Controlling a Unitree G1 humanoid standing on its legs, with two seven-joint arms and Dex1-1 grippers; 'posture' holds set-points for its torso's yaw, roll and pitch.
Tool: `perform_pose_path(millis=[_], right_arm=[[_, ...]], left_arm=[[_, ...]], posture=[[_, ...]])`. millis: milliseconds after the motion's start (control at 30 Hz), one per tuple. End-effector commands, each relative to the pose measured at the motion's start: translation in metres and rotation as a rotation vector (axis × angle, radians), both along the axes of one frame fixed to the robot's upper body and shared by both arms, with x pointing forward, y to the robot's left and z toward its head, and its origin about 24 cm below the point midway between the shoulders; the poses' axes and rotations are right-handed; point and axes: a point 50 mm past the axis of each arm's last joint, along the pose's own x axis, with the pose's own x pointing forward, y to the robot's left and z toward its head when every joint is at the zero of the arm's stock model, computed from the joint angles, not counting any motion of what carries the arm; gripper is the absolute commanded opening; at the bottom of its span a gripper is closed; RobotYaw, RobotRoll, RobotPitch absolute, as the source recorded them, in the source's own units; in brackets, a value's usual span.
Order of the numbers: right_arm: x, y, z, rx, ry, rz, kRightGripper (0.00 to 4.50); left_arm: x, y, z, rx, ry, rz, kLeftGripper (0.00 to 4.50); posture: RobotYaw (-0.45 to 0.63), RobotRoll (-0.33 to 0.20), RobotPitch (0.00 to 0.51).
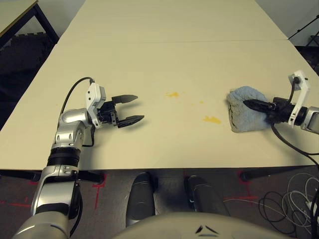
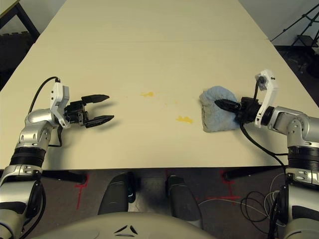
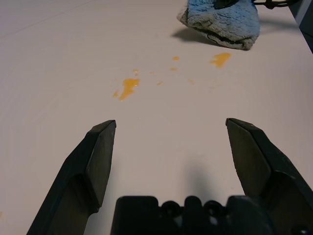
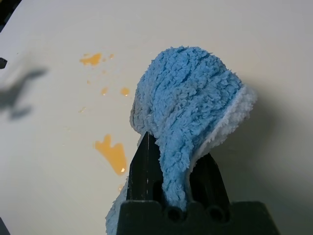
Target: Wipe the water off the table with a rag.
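Spread wide with nothing between its fingers, the left gripper (image 1: 130, 109) hangs low over the pale table (image 1: 164, 64) on the robot's left side, pointing inward toward the spill but well apart from it; I judge it is parked there simply to keep out of the wiping path, since one arm is enough for the job. Toward the middle of the tabletop lies the water (image 1: 172, 94), a small yellow-orange splotch, with a few tiny specks trailing rightward to a second, slightly larger splotch (image 1: 212, 119) nearer the front edge. Just beside that second splotch, on its right, sits the rag (image 1: 243, 107), a lumpy grey-blue cloth resting on the surface and not yet covering any liquid. The right gripper (image 2: 225, 105) is clamped on a fold of the cloth, its black fingers (image 4: 143, 169) pinching the fabric so the bulk drapes ahead of them. Held this way, the rag probably forms a pad that can be dragged leftward across both splotches.
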Motion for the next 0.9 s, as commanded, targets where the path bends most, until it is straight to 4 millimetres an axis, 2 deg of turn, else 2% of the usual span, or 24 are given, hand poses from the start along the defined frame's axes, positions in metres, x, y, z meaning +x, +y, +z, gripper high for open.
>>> perform_pose_path(millis=[33,267,600,767,900], right_arm=[[0.0,0.018,-0.012,-0.018,0.046,0.046,0.13],[0.001,0.045,-0.033,-0.022,0.114,0.107,0.13],[0.005,0.11,-0.052,0.018,0.17,0.283,0.13],[0.004,0.136,-0.063,0.036,0.193,0.335,0.13],[0.004,0.147,-0.065,0.044,0.192,0.359,0.13]], left_arm=[[-0.001,-0.001,-0.001,0.021,0.003,-0.013,4.5],[-0.004,-0.001,-0.002,0.025,0.007,-0.011,4.5],[-0.008,-0.003,-0.004,0.028,0.012,-0.012,4.5],[-0.01,-0.003,-0.003,0.027,0.01,-0.011,4.5],[-0.012,-0.002,-0.004,0.029,0.013,-0.007,4.5]], posture=[[0.06,0.0,0.137],[0.07,0.0,0.149],[0.11,0.0,0.164],[0.12,0.0,0.17],[0.13,0.0,0.17]])
